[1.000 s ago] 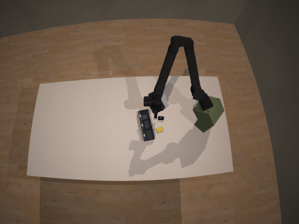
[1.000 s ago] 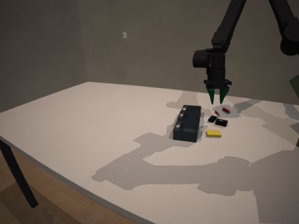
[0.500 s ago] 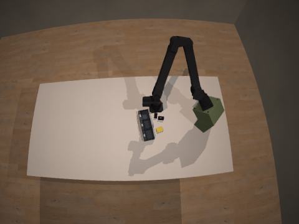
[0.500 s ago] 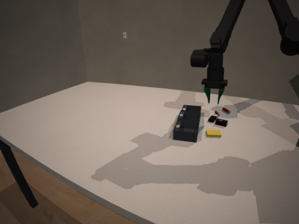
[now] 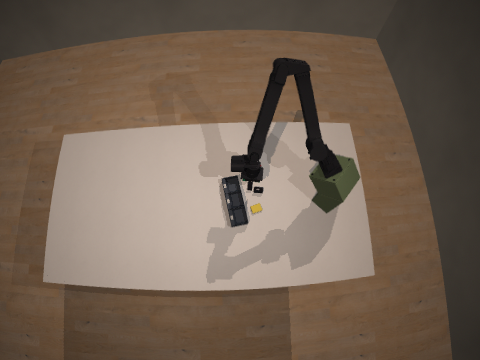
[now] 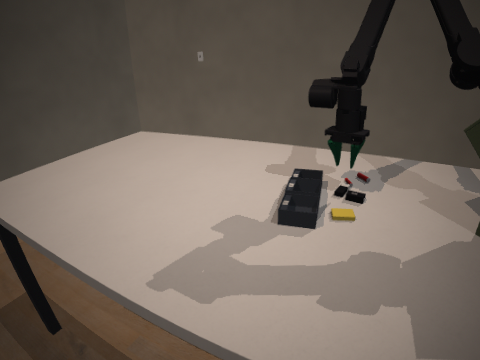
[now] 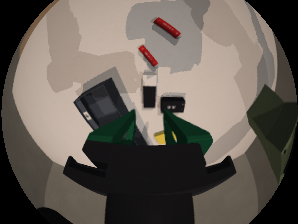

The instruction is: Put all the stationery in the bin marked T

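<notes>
A row of three dark bins [image 5: 235, 201] lies mid-table; it also shows in the side view [image 6: 301, 197] and the wrist view [image 7: 100, 103]. I cannot read their marks. To the right of the bins lie a yellow eraser [image 6: 343, 214], two small black items [image 6: 341, 190] [image 6: 355, 197] and two small red pieces [image 6: 363, 176] [image 6: 348, 181]. My gripper [image 6: 344, 162] hangs above the table just behind the black items, fingers pointing down, partly open and empty. In the wrist view the fingertips frame one black item [image 7: 150, 94]; the eraser [image 7: 161, 137] is partly hidden behind them.
The arm's green base block [image 5: 335, 182] stands at the table's right side. The small items sit close together in a cluster beside the bins' long side [image 5: 256, 208].
</notes>
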`<state>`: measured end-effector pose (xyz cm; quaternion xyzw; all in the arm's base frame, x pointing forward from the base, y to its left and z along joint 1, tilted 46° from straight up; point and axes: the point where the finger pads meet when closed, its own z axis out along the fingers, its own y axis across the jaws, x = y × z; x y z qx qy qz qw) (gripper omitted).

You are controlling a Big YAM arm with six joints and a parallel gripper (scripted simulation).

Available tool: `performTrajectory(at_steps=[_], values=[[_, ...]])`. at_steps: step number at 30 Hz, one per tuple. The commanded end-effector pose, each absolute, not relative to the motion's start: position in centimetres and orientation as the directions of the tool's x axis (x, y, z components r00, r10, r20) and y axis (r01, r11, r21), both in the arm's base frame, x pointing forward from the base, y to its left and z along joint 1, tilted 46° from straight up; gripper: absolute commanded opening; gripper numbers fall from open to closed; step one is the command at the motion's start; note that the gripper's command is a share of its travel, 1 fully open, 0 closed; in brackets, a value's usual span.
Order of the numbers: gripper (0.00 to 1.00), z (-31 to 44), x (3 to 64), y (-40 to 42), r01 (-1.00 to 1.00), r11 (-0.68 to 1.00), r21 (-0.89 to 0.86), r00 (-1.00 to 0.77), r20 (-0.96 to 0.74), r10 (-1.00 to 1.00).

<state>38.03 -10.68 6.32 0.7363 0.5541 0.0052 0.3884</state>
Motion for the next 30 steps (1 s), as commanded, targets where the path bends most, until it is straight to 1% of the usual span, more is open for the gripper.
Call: performTrajectory(at_steps=[1,25,26,30], values=[[0.37,7.4,38.7,-9.9,0.78,-0.087,0.62,0.407,-0.397,0.823],[0.37,6.9,38.3,-10.5,0.795,-0.089,0.6,0.401,-0.41,0.819],[0.37,5.7,37.9,-11.3,0.807,-0.092,0.584,0.397,-0.419,0.817],[0.37,5.4,38.5,-11.7,0.803,-0.092,0.588,0.399,-0.417,0.816]])
